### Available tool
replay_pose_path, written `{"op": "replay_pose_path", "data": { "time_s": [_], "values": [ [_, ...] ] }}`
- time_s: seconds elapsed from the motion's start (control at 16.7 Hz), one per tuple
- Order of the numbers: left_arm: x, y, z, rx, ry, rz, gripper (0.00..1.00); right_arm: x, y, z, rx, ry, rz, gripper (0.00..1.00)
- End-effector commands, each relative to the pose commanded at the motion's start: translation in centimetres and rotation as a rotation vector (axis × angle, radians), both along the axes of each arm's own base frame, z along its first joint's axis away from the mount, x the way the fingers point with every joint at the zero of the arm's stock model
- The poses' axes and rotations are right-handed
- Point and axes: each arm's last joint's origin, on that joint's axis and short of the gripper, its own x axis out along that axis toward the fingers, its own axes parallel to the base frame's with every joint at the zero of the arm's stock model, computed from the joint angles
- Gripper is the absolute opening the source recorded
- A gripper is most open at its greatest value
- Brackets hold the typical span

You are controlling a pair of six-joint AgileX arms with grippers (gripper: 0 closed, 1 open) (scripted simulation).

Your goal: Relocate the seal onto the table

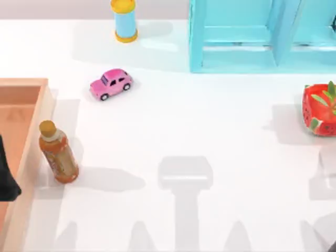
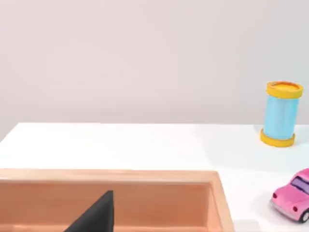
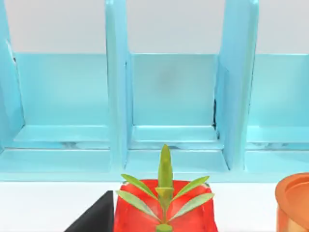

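Two grippers, grip state impossible to tell for either. Left gripper [image 1: 6, 181] hangs over the wooden tray [image 1: 44, 105] at the table's [image 1: 210, 131] near-left edge. Right gripper [image 3: 94, 217] sits near the right edge, facing a red pot [image 1: 315, 113] holding a green plant [image 3: 164, 188]. A copper-orange pot [image 3: 294, 203] stands just beside it. Amber bottle [image 1: 58, 152] stands upright, just right of the tray rim. Pink toy car [image 1: 111, 84] lies farther back. Blue cylinder [image 1: 125, 21] stands at the far edge, and the blue shelf unit [image 1: 236, 52] at far right has open compartments.
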Motion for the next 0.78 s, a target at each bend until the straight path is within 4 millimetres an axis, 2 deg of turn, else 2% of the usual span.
{"op": "replay_pose_path", "data": {
  "time_s": [0.24, 0.42, 0.6, 0.78],
  "values": [
    [0.0, 0.1, 0.5, 0.01, 0.032, 0.009, 1.0, 0.0, 0.0, 0.0, 0.0, 0.0, 0.0, 1.0],
    [0.3, 0.4, 2.5, 0.042, 0.15, 0.036, 1.0, 0.0, 0.0, 0.0, 0.0, 0.0, 0.0, 1.0],
    [1.5, 1.1, 5.0, 0.079, 0.363, 0.066, 1.0, 0.0, 0.0, 0.0, 0.0, 0.0, 0.0, 1.0],
    [4.3, 2.2, 6.9, 0.102, 0.663, 0.083, 1.0, 0.0, 0.0, 0.0, 0.0, 0.0, 0.0, 1.0]
  ]
}}
